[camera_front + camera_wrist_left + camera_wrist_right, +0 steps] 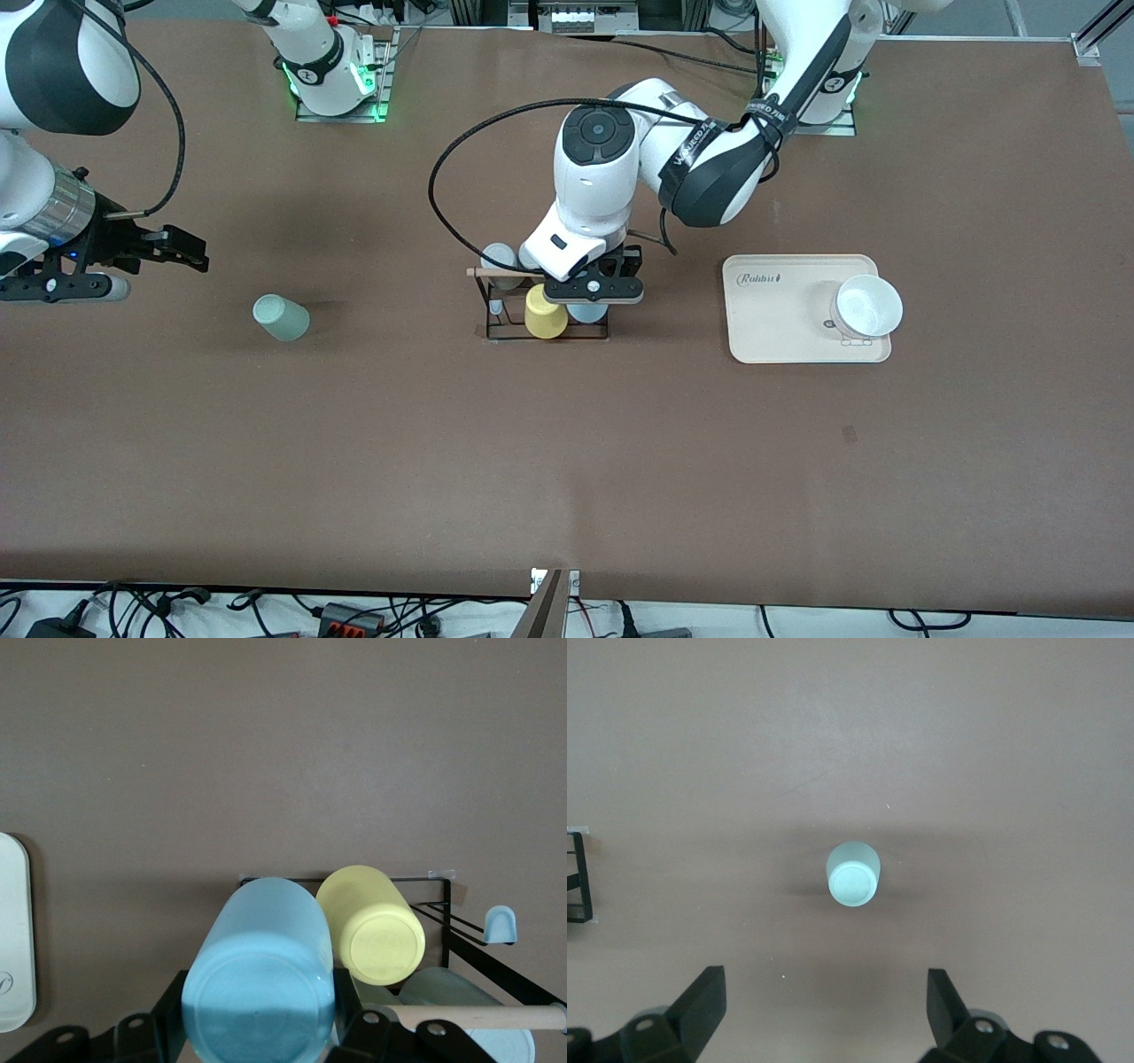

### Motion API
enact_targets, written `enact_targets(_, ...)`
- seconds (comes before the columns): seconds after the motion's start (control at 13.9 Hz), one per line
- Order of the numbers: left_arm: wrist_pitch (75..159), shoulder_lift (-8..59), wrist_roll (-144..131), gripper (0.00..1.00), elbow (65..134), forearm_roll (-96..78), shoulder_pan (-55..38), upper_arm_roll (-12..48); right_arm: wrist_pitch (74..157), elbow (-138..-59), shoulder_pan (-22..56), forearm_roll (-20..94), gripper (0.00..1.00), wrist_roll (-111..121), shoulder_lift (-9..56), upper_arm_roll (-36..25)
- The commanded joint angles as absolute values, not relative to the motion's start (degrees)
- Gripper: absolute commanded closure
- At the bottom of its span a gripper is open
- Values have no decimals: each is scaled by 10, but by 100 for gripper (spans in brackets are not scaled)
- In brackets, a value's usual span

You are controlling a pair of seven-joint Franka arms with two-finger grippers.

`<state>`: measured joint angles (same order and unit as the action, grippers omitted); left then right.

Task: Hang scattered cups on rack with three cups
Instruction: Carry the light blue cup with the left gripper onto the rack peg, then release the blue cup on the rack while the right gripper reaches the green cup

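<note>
Brown table [567, 461] bears rack [496, 332]; cream tray [771, 337].

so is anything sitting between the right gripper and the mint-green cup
Nothing visible. The right gripper, jaws open, has only bare table between it and the mint-green cup, which stands apart from the rack toward the right arm's end.

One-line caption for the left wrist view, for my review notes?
Left claw shut on light blue plastic cup at the black wire rack, beside a hung yellow cup.
</note>
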<state>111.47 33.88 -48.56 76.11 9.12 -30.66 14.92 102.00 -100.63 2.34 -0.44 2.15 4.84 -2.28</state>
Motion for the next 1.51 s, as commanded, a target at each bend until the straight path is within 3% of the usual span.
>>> enact_targets(0.0, 1114, 357, -493, 73, 737, 112, -308, 148, 1027, -1021, 24, -11, 0, 25, 34, -23)
enact_targets(1.44, 1142, 395, -508, 71, 760, 138, -330, 144, 1045, -1021, 30, -11, 0, 25, 63, -23)
